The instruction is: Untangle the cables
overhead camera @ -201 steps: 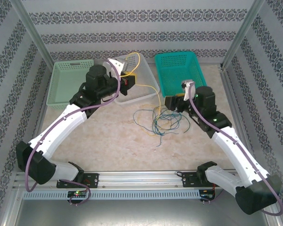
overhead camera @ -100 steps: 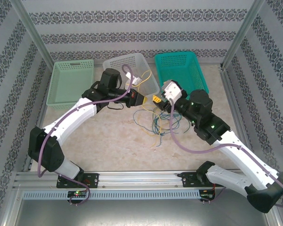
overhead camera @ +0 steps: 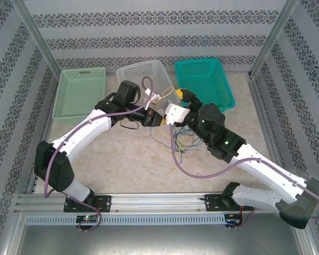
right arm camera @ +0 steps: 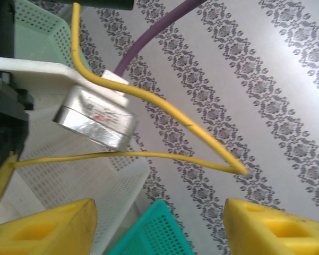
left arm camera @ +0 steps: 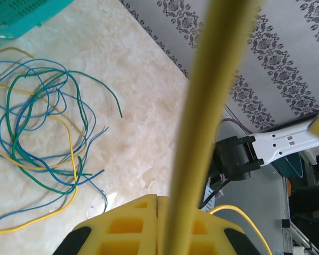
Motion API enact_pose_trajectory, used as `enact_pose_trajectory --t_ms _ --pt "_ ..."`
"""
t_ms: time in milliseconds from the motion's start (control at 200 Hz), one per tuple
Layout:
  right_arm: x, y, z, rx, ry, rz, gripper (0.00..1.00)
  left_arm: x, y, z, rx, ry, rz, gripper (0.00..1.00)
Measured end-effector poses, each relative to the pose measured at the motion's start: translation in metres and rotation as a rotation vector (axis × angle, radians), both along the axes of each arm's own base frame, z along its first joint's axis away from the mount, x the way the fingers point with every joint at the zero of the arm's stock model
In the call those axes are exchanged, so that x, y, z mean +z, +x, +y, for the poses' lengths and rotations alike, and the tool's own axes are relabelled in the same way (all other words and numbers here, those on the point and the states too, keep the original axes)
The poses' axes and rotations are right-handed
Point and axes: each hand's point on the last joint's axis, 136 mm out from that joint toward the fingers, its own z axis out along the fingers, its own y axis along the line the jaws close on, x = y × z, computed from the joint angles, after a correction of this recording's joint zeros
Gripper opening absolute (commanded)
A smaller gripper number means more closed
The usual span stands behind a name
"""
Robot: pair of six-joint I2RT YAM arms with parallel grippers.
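Tangled cables [overhead camera: 183, 141], middle of the table [overhead camera: 122, 159]; one strand held aloft.
Blue, green and yellow strands lie in a loose heap. Just beyond and above it: left gripper [overhead camera: 162, 118], fingers pressed together, pinching one yellow cable [left arm camera: 201, 106]; right gripper [right arm camera: 159, 212] beside it, fingers spread wide, the yellow cable looping just past them. Far edge, left to right: pale green basket [overhead camera: 77, 93], white basket [overhead camera: 148, 74], teal basket [overhead camera: 204, 79].

Overhead view, wrist close-ups, common cables [overhead camera: 181, 142]
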Motion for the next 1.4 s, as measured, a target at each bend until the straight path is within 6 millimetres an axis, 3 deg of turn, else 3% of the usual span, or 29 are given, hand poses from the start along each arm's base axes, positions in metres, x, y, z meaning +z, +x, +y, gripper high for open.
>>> enact_pose_trajectory --t_ms 305,580,744,974,1099,1214,1399 --pt "0.017 -0.004 0.011 0.017 -0.054 -0.073 0.63 -0.016 -0.001 -0.001 -0.009 0.032 0.045 0.00" --pt "0.017 0.002 0.017 0.020 -0.083 -0.078 0.53 -0.027 -0.007 -0.001 -0.018 0.059 0.075 0.00" --pt "0.008 0.009 0.024 0.019 -0.127 -0.070 0.39 -0.028 -0.010 -0.002 -0.028 0.063 0.074 0.00" --pt "0.010 0.015 0.025 -0.004 -0.104 -0.050 0.09 -0.034 -0.012 -0.001 -0.030 0.074 0.081 0.00" --pt "0.022 0.023 0.012 -0.034 0.034 0.029 0.05 -0.040 -0.013 0.000 -0.029 0.081 0.092 0.00" --pt "0.027 0.040 -0.020 -0.069 0.247 0.193 0.04 -0.039 -0.009 -0.001 -0.021 0.073 0.062 0.00" --pt "0.012 0.057 -0.063 -0.111 0.562 0.507 0.02 -0.020 0.000 -0.003 0.018 0.034 -0.062 0.00"
